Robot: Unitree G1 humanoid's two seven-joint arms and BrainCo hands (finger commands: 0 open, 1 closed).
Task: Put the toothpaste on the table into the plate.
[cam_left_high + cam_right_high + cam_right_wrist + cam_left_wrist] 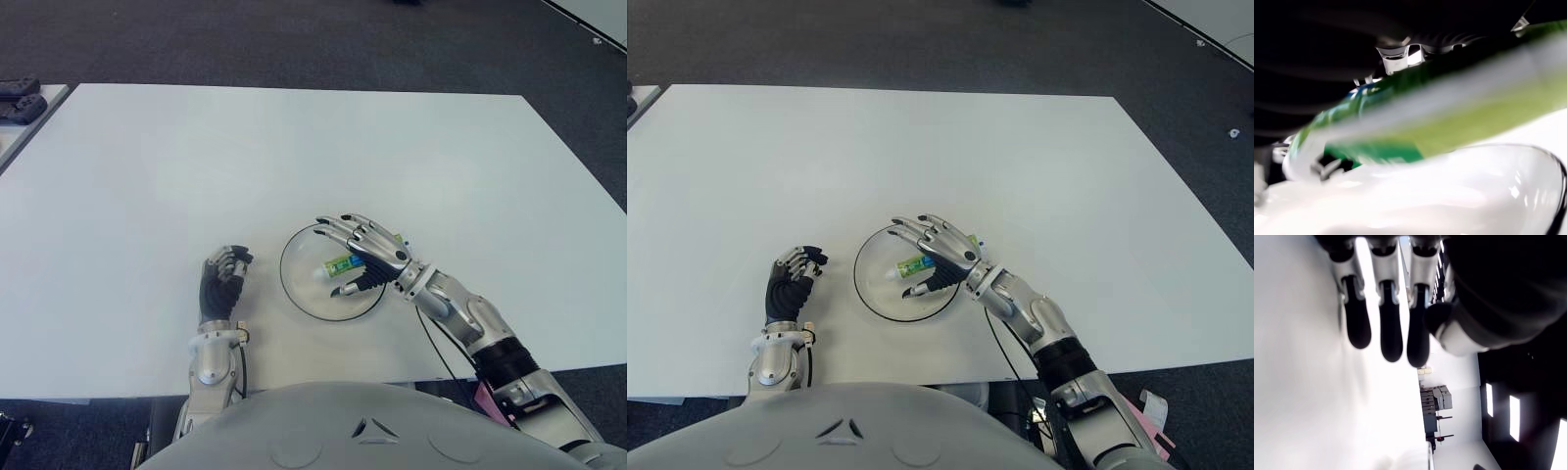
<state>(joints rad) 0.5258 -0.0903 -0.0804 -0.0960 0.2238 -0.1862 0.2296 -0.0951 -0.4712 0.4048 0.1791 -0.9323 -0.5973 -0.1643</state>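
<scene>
your right hand [361, 253] is hovering over the glass plate [299, 294], fingers open over the toothpaste tube [338, 266]. the tube is lying under the palm, cap end pointing across the plate toward the curled, empty left hand [222, 277] beside it.

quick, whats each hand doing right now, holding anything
Left hand: fingers curled, holding nothing, left of the plate.
Right hand: over the plate, holding nothing.
</scene>
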